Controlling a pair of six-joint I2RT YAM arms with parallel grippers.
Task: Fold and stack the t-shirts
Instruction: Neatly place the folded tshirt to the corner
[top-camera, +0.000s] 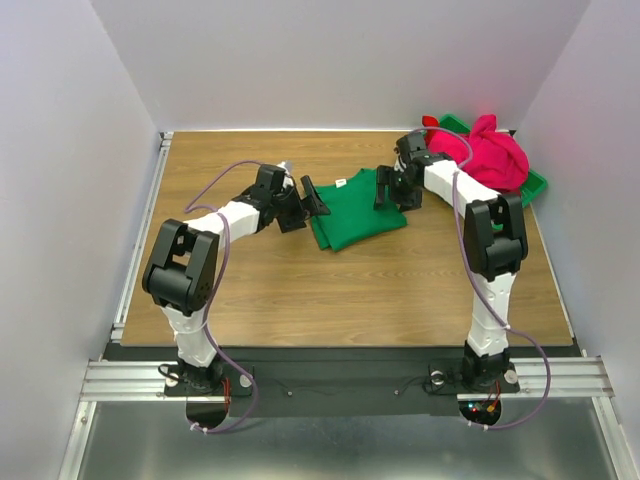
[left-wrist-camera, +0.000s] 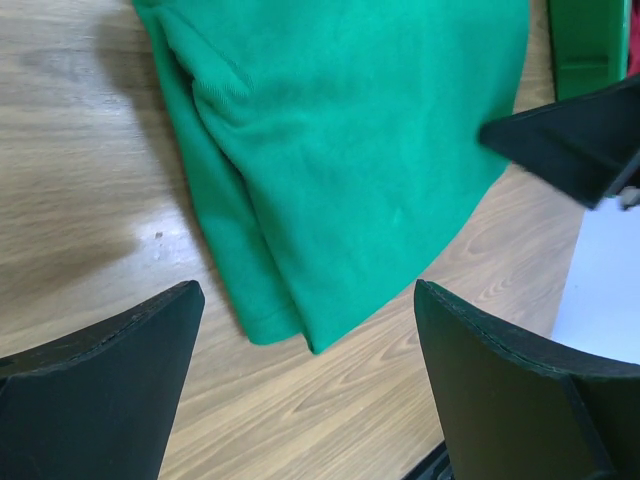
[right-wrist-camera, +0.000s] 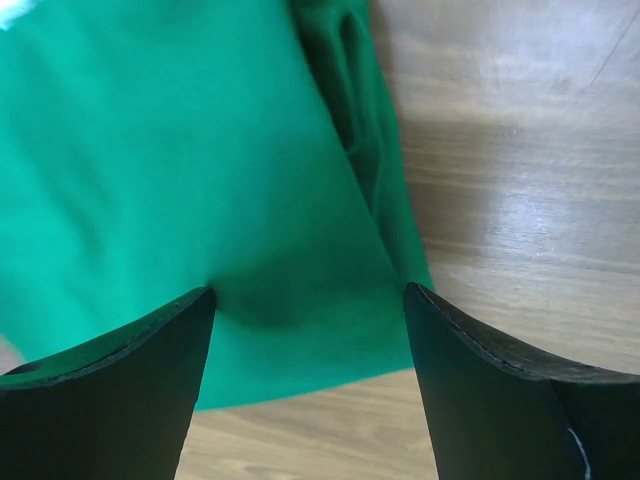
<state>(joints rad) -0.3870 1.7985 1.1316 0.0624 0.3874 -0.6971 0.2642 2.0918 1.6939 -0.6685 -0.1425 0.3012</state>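
**Folded green shirt could be dragged apart as the pincers leave**

The green shirt (top-camera: 355, 210) lies folded on the table (top-camera: 300, 290), between the two pincers. The left pincer (top-camera: 305, 200) stands spread apart at the shirt's left edge and grips nothing. In its wrist view the folded corner lies just ahead of the gap between its fingers (left-wrist-camera: 100, 390). The right pincer (top-camera: 396, 190) is also spread apart and empty. It sits low over the shirt's right edge, with cloth showing between its fingers (right-wrist-camera: 520, 390).

The main risk, as I judge it, is a fingertip snagging the cloth. The right pincer is so close to the top layer that a sideways move could pull the fold open or slide the whole bundle. The layered edge beside it looks loose and could flip back.

The pink shirt (top-camera: 482, 152) lies heaped in the green bin (top-camera: 535, 187), behind and to the right of the right pincer, not yet folded. A careless grab there might lift more cloth than one shirt, or pull the bin along.

No brand, label or writing can be read in any view.
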